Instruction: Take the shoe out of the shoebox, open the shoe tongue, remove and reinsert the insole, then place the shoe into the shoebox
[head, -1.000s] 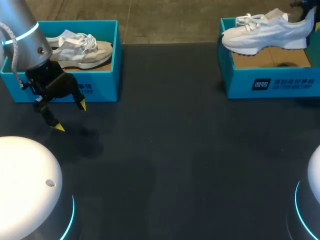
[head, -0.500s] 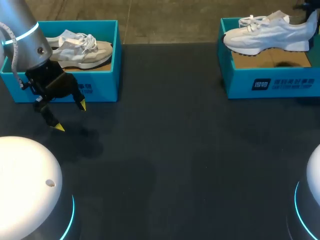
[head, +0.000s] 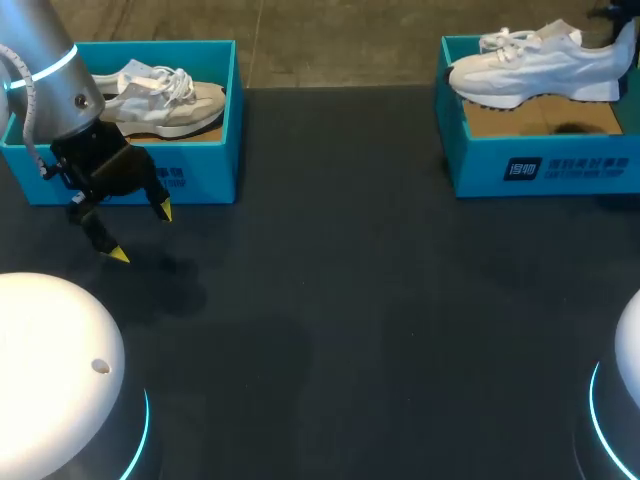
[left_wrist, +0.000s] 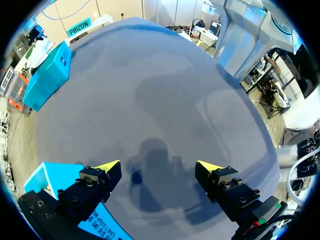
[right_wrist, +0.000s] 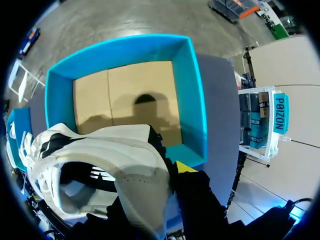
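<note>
A white sneaker (head: 530, 65) hangs just above the right teal shoebox (head: 545, 165), toe pointing left. My right gripper (right_wrist: 160, 175) is shut on its heel collar, and one yellow fingertip (right_wrist: 186, 167) shows beside the heel. Under the sneaker (right_wrist: 95, 155) lies the shoebox's bare cardboard floor (right_wrist: 130, 97). In the head view the right gripper is almost wholly past the far right corner. My left gripper (head: 142, 232) hangs open over the dark table in front of the left shoebox (head: 200, 175), with nothing between its fingers (left_wrist: 207, 167).
A second pale sneaker (head: 160, 100) lies inside the left shoebox. That box's corner (left_wrist: 47, 182) is close beside my left gripper's finger. The dark table top (head: 350, 300) stretches between the two boxes.
The white sneaker has shifted slightly to the right over the right shoebox. My left arm has not moved.
</note>
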